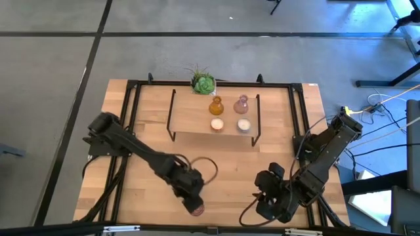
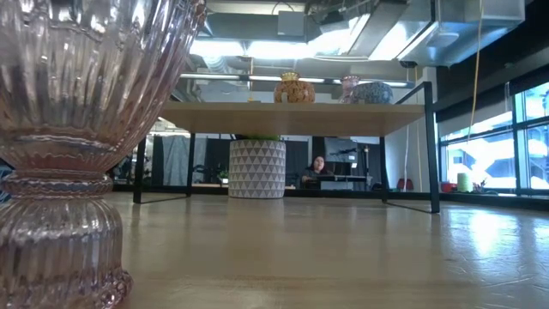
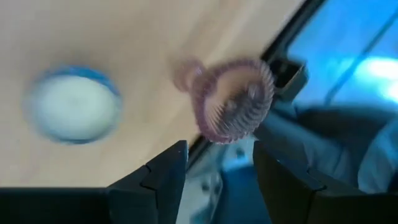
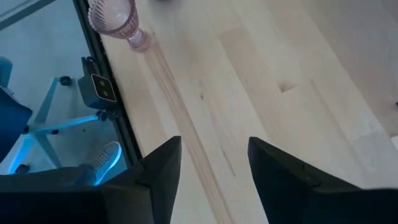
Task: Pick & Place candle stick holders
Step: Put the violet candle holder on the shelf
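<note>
A pinkish-purple ribbed glass candle stick holder (image 1: 197, 210) stands by its narrower end on the table near the front edge, and it looms at the left in the low view (image 2: 64, 129). My left gripper (image 1: 190, 196) is open just above it, fingers short of the glass (image 3: 233, 99). A low blue holder with a white candle (image 3: 71, 102) sits beside it on the wood. My right gripper (image 1: 266, 196) hangs open over bare wood at the front right (image 4: 208, 168). On the raised shelf stand an amber holder (image 1: 216, 105), a pink one (image 1: 241, 103) and two low ones, amber and blue, with white candles (image 1: 216, 124).
The wooden shelf on black legs (image 1: 213, 136) spans the table's far middle, with a green spiky plant (image 1: 203, 83) behind it in a patterned white pot (image 2: 256, 169). A black frame rail (image 4: 102, 74) runs along the front edge. Bare wood lies between the grippers and the shelf.
</note>
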Controlling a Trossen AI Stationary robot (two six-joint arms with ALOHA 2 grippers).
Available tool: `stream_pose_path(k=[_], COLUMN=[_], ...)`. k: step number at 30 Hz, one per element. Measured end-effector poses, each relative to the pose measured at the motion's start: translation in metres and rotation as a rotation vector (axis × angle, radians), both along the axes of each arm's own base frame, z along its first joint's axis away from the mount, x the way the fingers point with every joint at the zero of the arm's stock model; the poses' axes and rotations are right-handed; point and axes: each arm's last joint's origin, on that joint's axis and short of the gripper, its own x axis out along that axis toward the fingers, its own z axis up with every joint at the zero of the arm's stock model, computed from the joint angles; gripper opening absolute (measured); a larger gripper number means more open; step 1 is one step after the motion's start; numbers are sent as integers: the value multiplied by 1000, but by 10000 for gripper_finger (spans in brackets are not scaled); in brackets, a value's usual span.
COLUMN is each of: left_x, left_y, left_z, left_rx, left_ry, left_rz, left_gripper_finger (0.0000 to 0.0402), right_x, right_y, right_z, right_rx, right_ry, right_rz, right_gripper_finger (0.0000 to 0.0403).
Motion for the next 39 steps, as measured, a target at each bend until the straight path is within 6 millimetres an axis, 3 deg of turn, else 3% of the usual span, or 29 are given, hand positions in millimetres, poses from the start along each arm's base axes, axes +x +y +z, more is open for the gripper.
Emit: stream_pose_path(k=[3, 6, 17, 39], left_x=[13, 23, 27, 34], left_y=[-10, -17, -18, -14], left_z=[-26, -36, -31, -48], left_rx=[-54, -28, 109, 184], left_ry=[40, 46, 28, 31], left_rz=[-69, -85, -80, -96], left_gripper_finger=[179, 178, 178, 177], right_x=[0, 0, 0, 0], right_y=[0, 0, 0, 0], right_z=[0, 0, 0, 0], right_rx=[2, 5, 6, -3], right_ry=[0, 0, -1, 0], right_rz=[-3, -9, -9, 7], right_gripper_finger=[190, 190, 190, 190])
